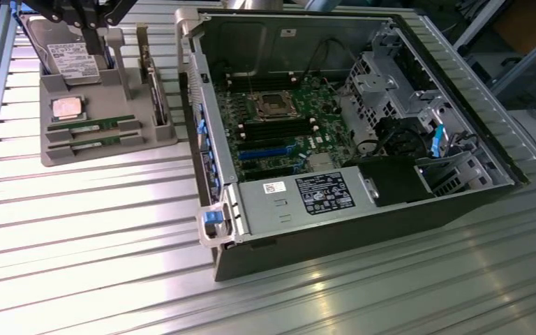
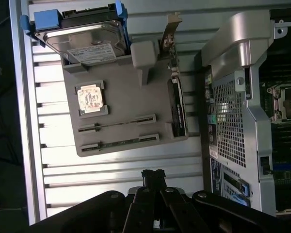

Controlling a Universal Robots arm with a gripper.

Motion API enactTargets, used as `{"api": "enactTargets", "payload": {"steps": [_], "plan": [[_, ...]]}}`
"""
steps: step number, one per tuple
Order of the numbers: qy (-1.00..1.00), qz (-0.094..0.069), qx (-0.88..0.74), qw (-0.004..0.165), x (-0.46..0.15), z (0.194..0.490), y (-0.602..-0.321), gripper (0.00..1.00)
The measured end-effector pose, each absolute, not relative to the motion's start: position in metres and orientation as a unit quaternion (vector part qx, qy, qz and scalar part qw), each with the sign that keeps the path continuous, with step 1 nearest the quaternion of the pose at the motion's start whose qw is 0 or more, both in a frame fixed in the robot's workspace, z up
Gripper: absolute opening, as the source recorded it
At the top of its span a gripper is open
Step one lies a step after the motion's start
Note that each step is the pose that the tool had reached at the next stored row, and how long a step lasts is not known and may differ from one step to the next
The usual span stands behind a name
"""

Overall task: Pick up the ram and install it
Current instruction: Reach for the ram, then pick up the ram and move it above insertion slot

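The ram stands on its long edge in a slot near the grey holder's edge, beside its twin stick; the hand is closed, empty, raised well clear of it.

hand: fingers closed together, tips touching | grip: nothing held | pose: hovering

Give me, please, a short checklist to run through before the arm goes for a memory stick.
1. Both memory sticks seated in the tray: ok.
2. Gripper empty: ok.
3. Gripper open for a grasp: not ok, it is shut.
4. Gripper at a stick: not ok, it is apart from both.
5. Computer case open, board exposed: ok.
6. Board's memory slots free: ok.
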State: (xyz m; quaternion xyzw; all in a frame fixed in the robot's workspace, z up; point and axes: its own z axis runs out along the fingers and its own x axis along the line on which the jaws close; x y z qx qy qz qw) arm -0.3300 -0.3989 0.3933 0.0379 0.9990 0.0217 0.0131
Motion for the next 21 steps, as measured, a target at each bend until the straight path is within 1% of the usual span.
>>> {"api": "enactTargets", "payload": {"steps": [4, 14, 21], "plan": [[0.999, 0.022, 0.038, 0.013, -0.3395, 0.3933, -0.3989, 0.10], [0.999, 0.022, 0.037, 0.013, -0.3397, 0.3933, -0.3989, 0.10], [1.000, 0.022, -0.012, 0.012, -0.3397, 0.3933, -0.3989, 0.10]]}}
